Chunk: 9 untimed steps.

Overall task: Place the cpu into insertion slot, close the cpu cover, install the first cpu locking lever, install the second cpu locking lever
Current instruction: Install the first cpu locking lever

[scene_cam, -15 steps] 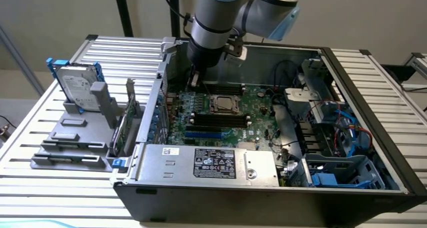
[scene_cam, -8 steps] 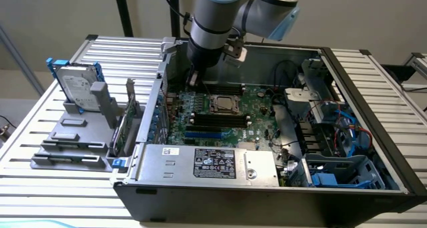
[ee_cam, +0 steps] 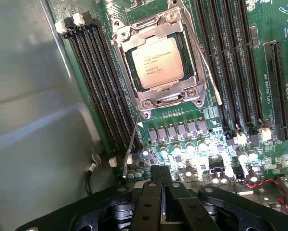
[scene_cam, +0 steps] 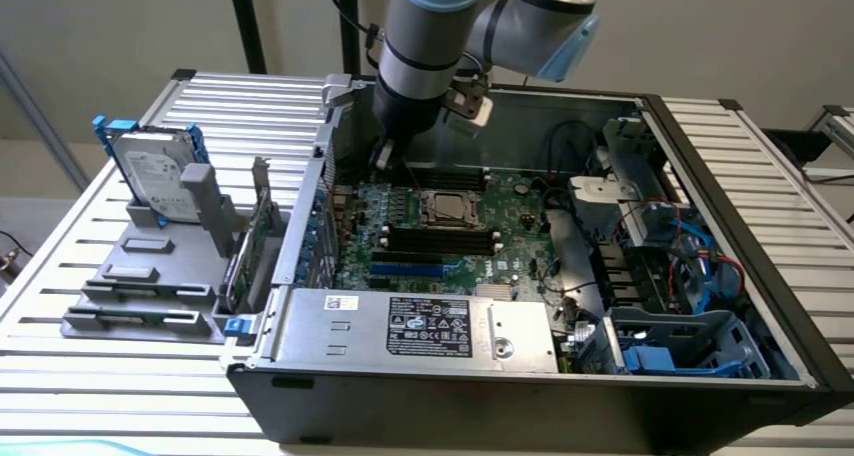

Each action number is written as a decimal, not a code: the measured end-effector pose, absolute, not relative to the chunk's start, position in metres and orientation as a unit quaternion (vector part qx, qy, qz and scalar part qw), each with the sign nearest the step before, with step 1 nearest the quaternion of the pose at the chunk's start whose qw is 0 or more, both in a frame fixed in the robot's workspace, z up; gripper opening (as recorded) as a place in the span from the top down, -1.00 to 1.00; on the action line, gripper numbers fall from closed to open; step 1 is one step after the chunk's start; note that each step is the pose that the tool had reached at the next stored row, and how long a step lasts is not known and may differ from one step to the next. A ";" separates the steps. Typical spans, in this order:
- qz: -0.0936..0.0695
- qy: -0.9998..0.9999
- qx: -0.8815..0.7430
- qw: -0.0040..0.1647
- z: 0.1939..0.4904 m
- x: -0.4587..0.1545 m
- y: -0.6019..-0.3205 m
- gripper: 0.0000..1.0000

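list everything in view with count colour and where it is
table: one, silver, under everything
computer case: one, dark grey, open on the table
hard drive: one, silver, upright in the holder
holder: one, grey, on the table at the exterior view's left
motherboard: one, green, inside the case
insertion slot: one, grey-rimmed, amid the motherboard
cpu: one, silvery-beige, seated in the insertion slot
cpu cover: one, grey, down around the cpu
locking levers: two, thin wire, one off each side of the insertion slot
memory slots: two banks, black, flanking the insertion slot
power supply: one, silver, along the case's near wall
arm: one, grey and pale blue, reaching into the case
pincer: one, black, shut, empty, over the motherboard
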<state>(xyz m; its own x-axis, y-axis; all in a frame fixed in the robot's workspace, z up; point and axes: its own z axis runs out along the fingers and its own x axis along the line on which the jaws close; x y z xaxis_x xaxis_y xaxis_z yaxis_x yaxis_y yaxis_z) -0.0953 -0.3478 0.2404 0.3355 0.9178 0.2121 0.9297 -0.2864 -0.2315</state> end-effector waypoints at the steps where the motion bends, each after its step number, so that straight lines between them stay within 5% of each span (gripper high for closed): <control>1: -0.021 -0.573 -0.804 0.160 0.240 -0.095 -0.348 0.79; 9: -0.039 -0.548 -0.816 0.179 0.240 -0.097 -0.348 0.79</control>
<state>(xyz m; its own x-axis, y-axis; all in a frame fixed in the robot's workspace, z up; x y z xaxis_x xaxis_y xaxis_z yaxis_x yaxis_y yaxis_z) -0.0972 -0.3478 0.2404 0.3970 0.8802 0.2601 0.9083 -0.3361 -0.2489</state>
